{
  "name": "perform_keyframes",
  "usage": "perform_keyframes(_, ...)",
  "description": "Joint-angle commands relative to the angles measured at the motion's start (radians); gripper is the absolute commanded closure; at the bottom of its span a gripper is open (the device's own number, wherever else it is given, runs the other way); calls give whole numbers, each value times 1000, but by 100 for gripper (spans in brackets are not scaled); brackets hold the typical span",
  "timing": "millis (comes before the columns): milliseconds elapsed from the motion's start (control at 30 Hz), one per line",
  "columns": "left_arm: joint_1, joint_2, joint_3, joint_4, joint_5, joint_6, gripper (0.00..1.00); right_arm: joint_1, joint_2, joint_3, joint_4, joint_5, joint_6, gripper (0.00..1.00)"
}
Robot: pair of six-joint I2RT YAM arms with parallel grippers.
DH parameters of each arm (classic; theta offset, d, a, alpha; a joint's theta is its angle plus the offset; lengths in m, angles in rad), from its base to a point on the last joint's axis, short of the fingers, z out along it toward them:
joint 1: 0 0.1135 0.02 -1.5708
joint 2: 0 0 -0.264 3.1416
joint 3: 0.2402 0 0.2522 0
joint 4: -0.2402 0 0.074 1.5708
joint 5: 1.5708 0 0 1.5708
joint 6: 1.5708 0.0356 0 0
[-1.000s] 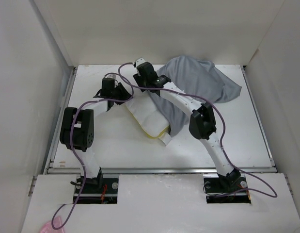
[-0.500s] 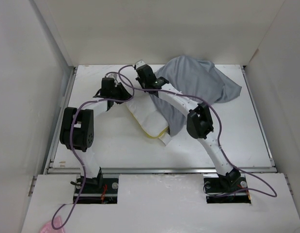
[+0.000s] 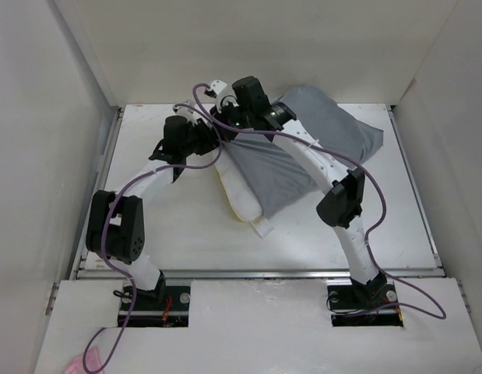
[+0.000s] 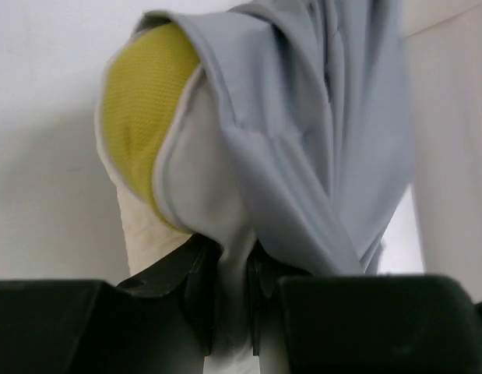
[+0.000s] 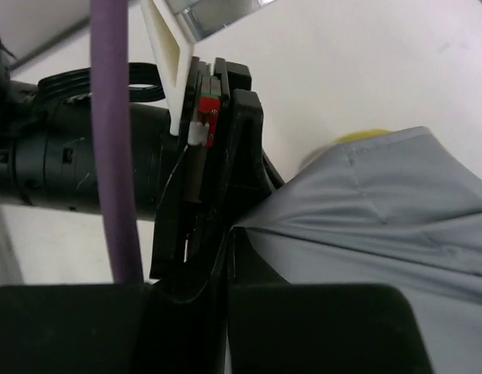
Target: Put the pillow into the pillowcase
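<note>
Your left gripper (image 4: 233,273) has its jaws clamped on a white fold of the pillow (image 4: 202,179), just under its yellow edge. Your right gripper (image 5: 225,241) has its jaws pressed together on the grey pillowcase (image 5: 381,218), the cloth drawn to a point at the tips. From above, both grippers meet at the far middle of the tabletop (image 3: 163,226). The pillowcase drapes over the pillow's right side. The pillow's white near end and yellow corner poke out toward the arm bases.
</note>
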Motion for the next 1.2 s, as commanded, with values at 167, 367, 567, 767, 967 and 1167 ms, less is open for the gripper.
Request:
perform_keyframes(167, -83, -118, -81, 342, 11, -160, 96, 47, -108, 39, -7, -538, 7, 100)
perform_keyframes(367, -92, -140, -153, 301, -24, -160, 37, 1, -76, -27, 16, -506, 86, 94)
perform_keyframes(567, -92, -281, -234, 66, -225, -91, 0, -47, -206, -203, 39, -288, 115, 52)
perform_keyframes(767, -92, -503, -365, -69, -372, -91, 0, -140, -445, -475, 152, -133, 183, 9)
perform_keyframes(967, -92, -695, -528, -158, -323, -68, 0, -211, -723, -893, 231, 206, 276, 0)
perform_keyframes(1167, -216, -738, -609, -226, -168, -16, 0, -220, -999, -1296, 215, 445, 444, 0)
